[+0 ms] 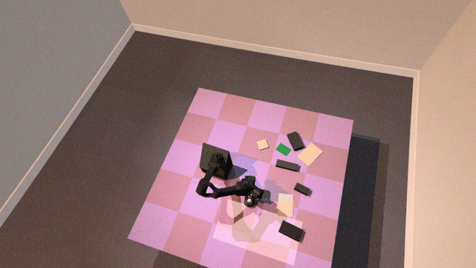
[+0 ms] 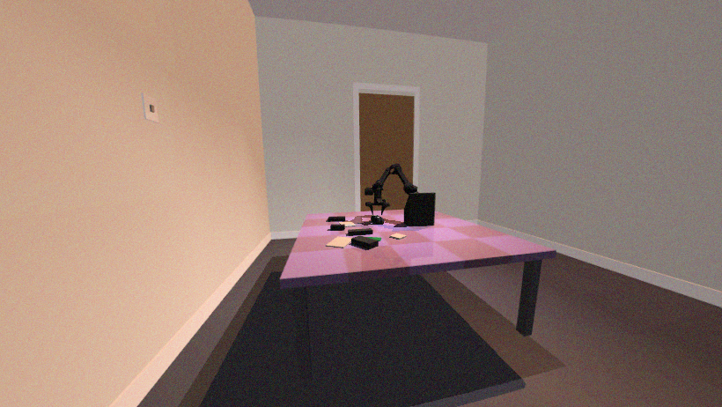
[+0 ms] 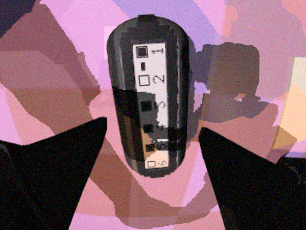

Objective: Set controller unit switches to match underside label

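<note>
The dark grey controller unit (image 1: pixel 250 201) (image 2: pixel 377 219) (image 3: pixel 177 75) lies on the bench with its underside up; its switches are hidden beneath. In the wrist view its white label (image 3: pixel 161 65) shows six numbered squares, partly in shadow. Squares 1, 3, 4 and 5 look filled; 2 and 6 look empty. My gripper (image 2: pixel 377 212) (image 3: pixel 154 127) is open, its fingers above the unit, one to each side of its lower half in the wrist view, with gaps between them and the unit. In the top view the arm hides the fingertips.
A tall dark panel (image 1: pixel 208 156) (image 2: pixel 420 209) stands beside the arm's base. Several dark modules, including a long one (image 1: pixel 287 165), lie to the unit's right and upper right in the top view. A cream card (image 1: pixel 285 210), a larger cream plate (image 1: pixel 310 154) and a green board (image 1: pixel 283 149) lie among them.
</note>
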Controlling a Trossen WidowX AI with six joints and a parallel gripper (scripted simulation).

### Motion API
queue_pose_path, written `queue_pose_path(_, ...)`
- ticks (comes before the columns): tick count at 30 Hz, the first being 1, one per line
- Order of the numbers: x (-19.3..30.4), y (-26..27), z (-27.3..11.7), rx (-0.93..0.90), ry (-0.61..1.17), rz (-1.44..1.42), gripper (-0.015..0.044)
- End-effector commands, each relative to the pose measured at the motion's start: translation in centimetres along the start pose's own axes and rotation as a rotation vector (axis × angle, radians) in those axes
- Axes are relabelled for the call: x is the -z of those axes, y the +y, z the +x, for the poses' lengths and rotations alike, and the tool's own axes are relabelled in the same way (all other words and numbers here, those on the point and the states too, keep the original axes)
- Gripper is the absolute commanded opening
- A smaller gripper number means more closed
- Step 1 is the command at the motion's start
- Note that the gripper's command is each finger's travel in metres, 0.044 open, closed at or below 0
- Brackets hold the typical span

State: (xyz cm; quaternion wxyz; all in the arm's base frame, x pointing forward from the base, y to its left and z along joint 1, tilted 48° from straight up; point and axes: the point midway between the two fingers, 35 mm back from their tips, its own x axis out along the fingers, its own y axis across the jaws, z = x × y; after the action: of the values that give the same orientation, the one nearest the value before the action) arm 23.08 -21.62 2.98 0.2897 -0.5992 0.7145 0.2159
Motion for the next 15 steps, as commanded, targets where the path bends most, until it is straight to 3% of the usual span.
queue_pose_path(1,0.1,0.8,-0.3,0.049,-0.044,0.282,0.0256)
queue_pose_path(11,0.4,2.4,-1.9,0.199,-0.279,1.255,0.0)
queue_pose_path(15,0.4,2.7,-2.4,0.224,-0.361,1.482,0.0)
